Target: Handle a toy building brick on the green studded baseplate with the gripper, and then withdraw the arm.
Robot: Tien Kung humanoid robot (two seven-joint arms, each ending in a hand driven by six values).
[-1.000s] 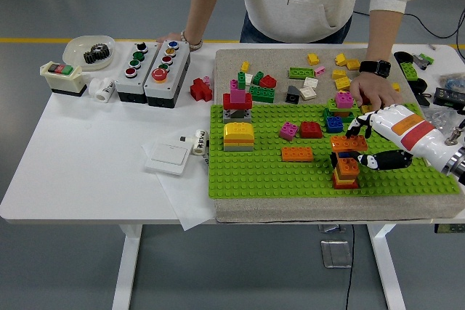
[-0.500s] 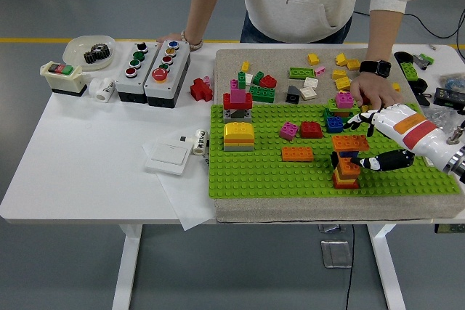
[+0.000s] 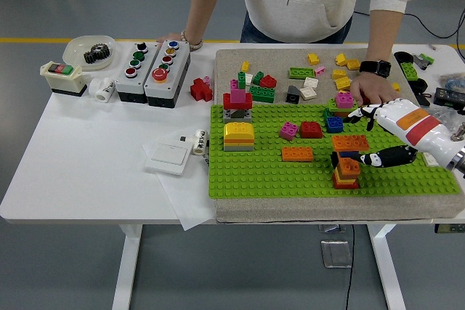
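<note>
The green studded baseplate (image 3: 254, 172) lies on a beige mat. At its right stands a small stack (image 3: 346, 170) of red and orange bricks, topped by a flat orange brick (image 3: 349, 142), with a dark piece sticking out to the left under that top brick. My right hand (image 3: 350, 138) comes in from the right edge, white with black fingers. Its fingers (image 3: 361, 115) are spread above the stack, near a blue brick (image 3: 334, 124), and the thumb lies against the stack's right side. It holds nothing. My left arm is out of view.
Other builds stand on the plate: a yellow block (image 3: 238, 136), a red-and-pink tower (image 3: 237, 101), an orange flat brick (image 3: 277, 154), and pink and red bricks (image 3: 301, 130). A person's hand (image 3: 374, 91) rests on the mat behind my hand. Button boxes (image 3: 152, 63) stand at the left.
My right hand has risen slightly and its fingers have lifted off the top orange brick. The dark piece under that brick still sticks out to the left.
</note>
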